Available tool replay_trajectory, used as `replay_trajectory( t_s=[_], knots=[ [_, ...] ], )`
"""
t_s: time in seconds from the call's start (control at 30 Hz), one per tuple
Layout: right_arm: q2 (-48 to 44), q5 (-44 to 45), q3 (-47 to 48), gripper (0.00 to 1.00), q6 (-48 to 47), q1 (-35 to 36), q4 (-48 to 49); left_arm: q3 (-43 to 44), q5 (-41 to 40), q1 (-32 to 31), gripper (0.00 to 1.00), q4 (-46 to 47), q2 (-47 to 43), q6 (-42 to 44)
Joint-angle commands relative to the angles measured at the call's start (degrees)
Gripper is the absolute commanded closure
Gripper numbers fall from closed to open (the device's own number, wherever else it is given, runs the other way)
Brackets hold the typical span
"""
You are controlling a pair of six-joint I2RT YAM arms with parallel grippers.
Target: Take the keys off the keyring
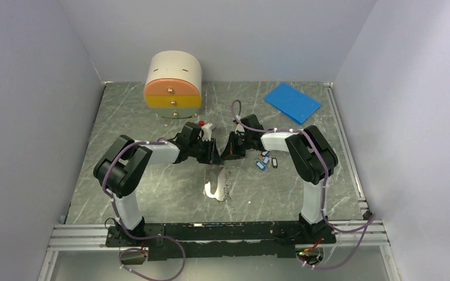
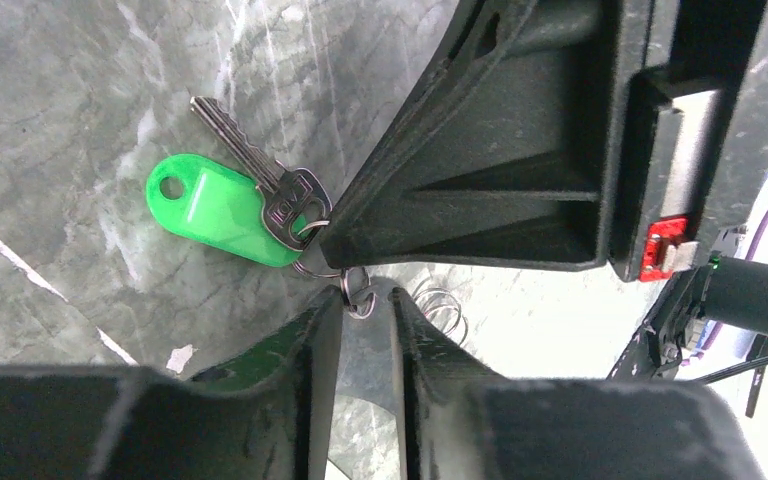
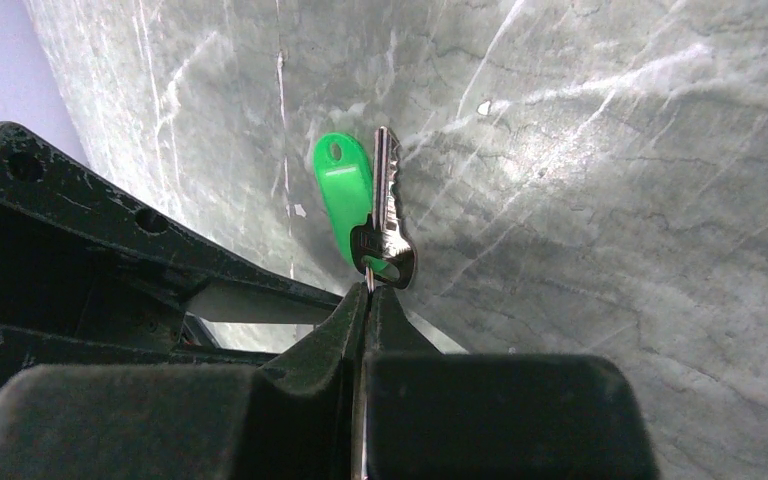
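Note:
The keys, a bright green tag [image 2: 215, 210] with a silver key [image 2: 250, 160], hang just above the table between my two grippers; they also show in the right wrist view [image 3: 345, 200]. My right gripper [image 3: 368, 290] is shut on the small split ring at the key's head. Its black finger [image 2: 440, 200] reaches in from the right in the left wrist view. My left gripper [image 2: 362, 295] is closing on a small link of the keyring [image 2: 360, 297] at its fingertips. More wire loops [image 2: 442, 305] show behind. In the top view the grippers [image 1: 212, 153] [image 1: 227, 151] meet tip to tip, and the chain [image 1: 227, 188] lies below them.
A round drawer unit [image 1: 173, 88] stands at the back left, a blue sheet [image 1: 292, 101] at the back right. Small blue and black tags [image 1: 265, 161] lie right of the right gripper. A small red and white item [image 1: 205, 124] sits behind the left gripper.

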Motion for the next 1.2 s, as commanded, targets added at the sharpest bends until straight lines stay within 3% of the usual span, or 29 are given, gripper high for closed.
replay_trajectory(
  t_s=[0.0,0.13,0.33,0.53,0.9,1.17],
  knots=[
    [-2.64,1.24,0.36,1.0,-0.75,-0.02,1.92,2.15,0.38,-0.57,0.74,0.06,1.53,0.17],
    [-3.58,1.75,-0.39,1.0,-0.64,-0.02,2.29,1.88,-0.24,-0.81,0.87,-0.07,0.66,0.68],
    [-5.38,2.2,-1.71,1.0,-0.07,-0.16,3.25,-0.06,-1.06,-0.8,0.97,1.61,-2.53,2.37],
    [-7.09,2.95,-2.62,1.0,-0.53,-0.27,3.38,-1.12,-1.33,-0.83,0.98,2.55,-4.72,3.63],
    [-7.6,3.16,-2.96,1.0,-6.49,0.91,3.96,5.95,-1.81,-0.83,0.97,-15.91,-5.95,3.84],
    [-8.1,5.38,-4.65,1.0,-9.28,3.36,6.09,16.75,-2.66,-0.83,0.98,-35.41,-4.13,5.58]
  ],
)
